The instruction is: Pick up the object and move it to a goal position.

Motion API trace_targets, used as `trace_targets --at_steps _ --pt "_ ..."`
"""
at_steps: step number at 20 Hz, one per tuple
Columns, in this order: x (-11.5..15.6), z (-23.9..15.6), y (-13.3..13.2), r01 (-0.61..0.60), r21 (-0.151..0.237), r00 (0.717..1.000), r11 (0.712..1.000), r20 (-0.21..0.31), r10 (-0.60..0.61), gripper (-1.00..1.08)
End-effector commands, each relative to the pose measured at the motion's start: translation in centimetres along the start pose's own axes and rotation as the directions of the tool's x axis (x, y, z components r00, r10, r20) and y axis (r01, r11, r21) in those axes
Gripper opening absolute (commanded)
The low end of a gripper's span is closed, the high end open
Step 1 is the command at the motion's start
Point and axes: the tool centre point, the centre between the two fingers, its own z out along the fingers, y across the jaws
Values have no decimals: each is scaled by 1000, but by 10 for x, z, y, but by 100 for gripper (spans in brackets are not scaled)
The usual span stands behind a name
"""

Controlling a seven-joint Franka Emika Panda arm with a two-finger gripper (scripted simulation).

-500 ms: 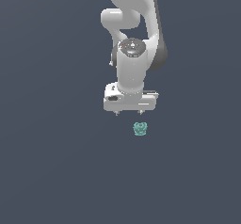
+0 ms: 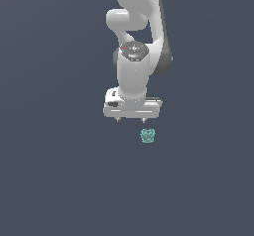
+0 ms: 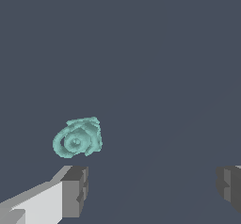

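The object (image 2: pixel 148 135) is a tiny teal-green knobbly blob lying on the dark grey floor. My white gripper (image 2: pixel 131 120) hangs just above it and slightly toward the exterior view's left, pointing down. The wrist view shows the object (image 3: pixel 78 139) beyond one grey fingertip (image 3: pixel 75 190), off to that finger's side rather than between the two. The other fingertip (image 3: pixel 229 186) stands far apart from the first, so the gripper (image 3: pixel 151 188) is open and holds nothing.
A plain dark grey floor (image 2: pixel 59 180) fills both views. The white arm (image 2: pixel 136 41) rises behind the gripper toward the top of the exterior view.
The gripper sits slightly farther toward the exterior view's left than half a second ago. The object has not moved.
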Motion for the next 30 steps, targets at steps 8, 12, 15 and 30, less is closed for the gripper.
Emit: trace_targets --at_steps 8,12,15,30 --pt "1 9 -7 11 -4 1000 1000 3 -11 100" --pt "0 27 -28 45 -2 999 999 12 -45 100" --pt "-3 47 -50 79 2 997 997 21 -79 100" --pt "-10 83 -85 133 10 990 991 36 -133 100"
